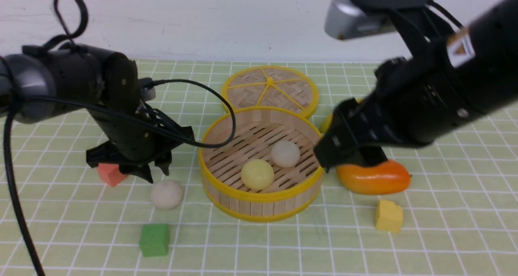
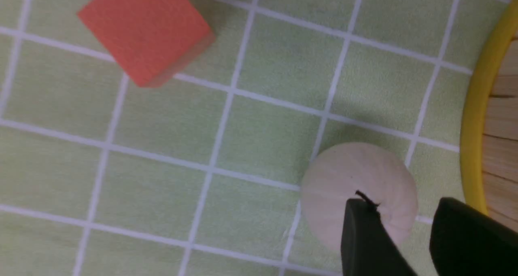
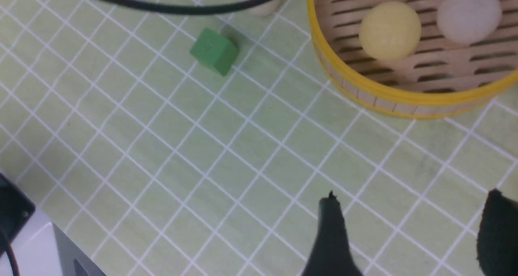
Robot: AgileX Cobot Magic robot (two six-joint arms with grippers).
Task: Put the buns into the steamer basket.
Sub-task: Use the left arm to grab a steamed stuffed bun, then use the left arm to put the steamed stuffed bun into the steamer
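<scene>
The steamer basket point(image 1: 261, 205) stands mid-table with a pale yellow bun point(image 1: 257, 174) and an off-white bun point(image 1: 285, 153) on its slatted floor; both also show in the right wrist view, the yellow bun point(image 3: 389, 30) and the off-white bun point(image 3: 469, 15). A third beige bun point(image 1: 166, 194) lies on the cloth left of the basket. My left gripper point(image 1: 156, 173) is open, hovering just above and behind it; in the left wrist view the bun point(image 2: 356, 187) sits partly under one fingertip point(image 2: 364, 235). My right gripper point(image 3: 410, 223) is open and empty, raised right of the basket.
A red cube point(image 1: 111, 174) lies under the left arm, a green cube point(image 1: 154, 239) in front of the loose bun, a yellow cube point(image 1: 389, 216) front right. An orange mango point(image 1: 374, 179) lies right of the basket. The flat woven lid point(image 1: 270, 90) lies behind it.
</scene>
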